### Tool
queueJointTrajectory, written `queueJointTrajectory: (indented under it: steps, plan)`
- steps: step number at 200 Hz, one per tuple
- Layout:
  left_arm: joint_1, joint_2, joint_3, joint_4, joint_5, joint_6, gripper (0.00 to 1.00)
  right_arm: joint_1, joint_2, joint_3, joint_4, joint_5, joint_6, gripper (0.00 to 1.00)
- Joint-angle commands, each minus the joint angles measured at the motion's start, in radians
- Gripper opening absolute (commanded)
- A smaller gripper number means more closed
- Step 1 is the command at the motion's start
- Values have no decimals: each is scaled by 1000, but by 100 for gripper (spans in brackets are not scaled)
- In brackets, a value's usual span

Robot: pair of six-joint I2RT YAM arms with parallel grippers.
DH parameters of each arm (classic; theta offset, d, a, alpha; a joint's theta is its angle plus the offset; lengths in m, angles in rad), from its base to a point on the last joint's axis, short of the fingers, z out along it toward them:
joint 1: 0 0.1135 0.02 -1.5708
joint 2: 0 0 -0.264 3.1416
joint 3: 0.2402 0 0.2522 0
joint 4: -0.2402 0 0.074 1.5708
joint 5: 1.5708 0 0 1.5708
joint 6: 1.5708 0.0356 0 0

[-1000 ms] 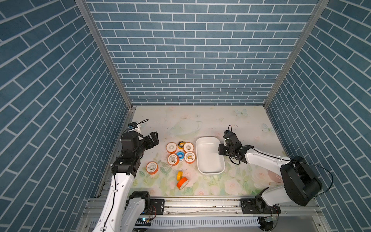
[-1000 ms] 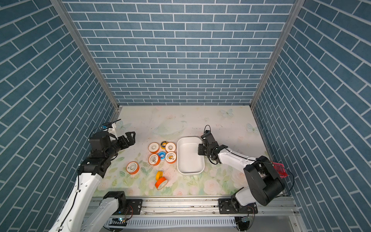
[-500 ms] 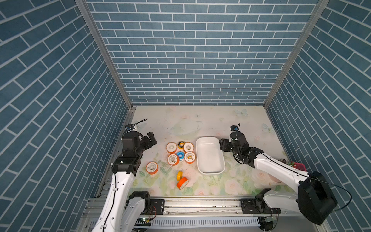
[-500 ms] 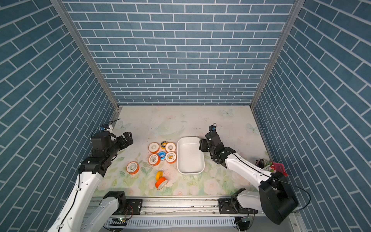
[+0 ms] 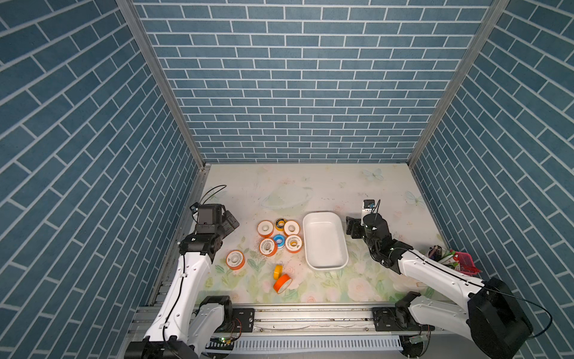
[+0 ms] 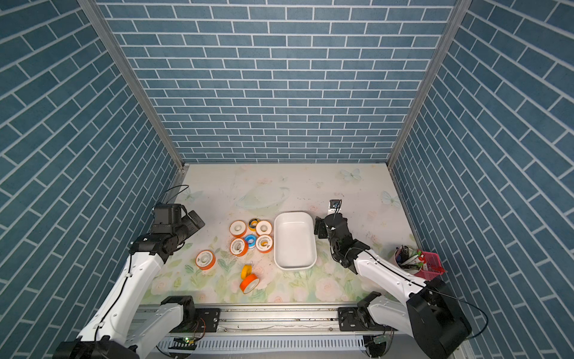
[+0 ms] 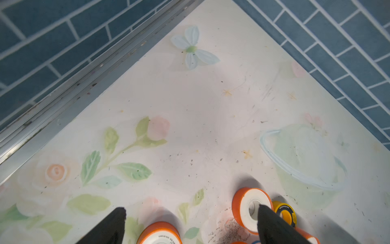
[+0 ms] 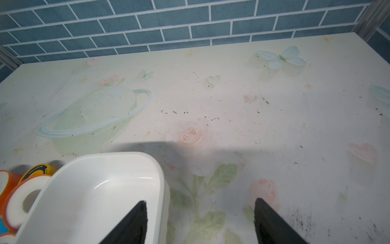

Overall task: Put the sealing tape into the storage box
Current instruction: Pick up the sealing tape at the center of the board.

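Observation:
The storage box (image 5: 323, 214) is a white shallow tub with nothing in it, seen in both top views (image 6: 293, 213). Left of it lies the sealing tape: several flat spools in a cluster (image 5: 268, 246), among them a blue one (image 5: 279, 241). A lone orange spool (image 5: 235, 260) lies further left, with two more on edge (image 5: 282, 283) nearer the front. My left gripper (image 5: 231, 221) hovers open left of the cluster; in its wrist view an orange-and-white spool (image 7: 244, 208) sits behind one fingertip. My right gripper (image 8: 200, 202) is open astride the box's right rim (image 8: 161, 179).
A pink pen cup (image 5: 441, 253) and a pink mesh basket (image 5: 462, 264) stand at the right edge beside the right arm. The blue brick walls close in on three sides, and a metal rail (image 5: 279, 314) runs along the front.
My right gripper has gone from shut to open at the box's right rim. Its arm has swung right, uncovering the pen cup and basket. The left arm has shifted slightly.

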Motion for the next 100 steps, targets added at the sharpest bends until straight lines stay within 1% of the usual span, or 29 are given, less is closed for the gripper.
queueJointTrajectory:
  steps: [1, 22, 51, 61, 71, 100]
  plan:
    - [1, 19, -35, -87, -39, -139, 100, -2, 13, 32, -15, -21, -7, 79]
    - [-1, 61, -96, -62, 22, -179, 100, -2, 6, 32, -36, -26, -10, 79]
    - [-24, 87, -139, -53, 16, -210, 100, -2, 1, 19, -52, 2, -47, 79]
    - [-33, 89, -158, -37, 36, -220, 100, -2, -4, 13, -50, 10, -56, 80]
    - [-48, 94, -173, -24, 48, -227, 100, -2, -12, 8, -44, 23, -65, 79]
    - [-106, 130, -203, -7, 38, -256, 100, -2, -46, -10, -36, 73, -68, 79]
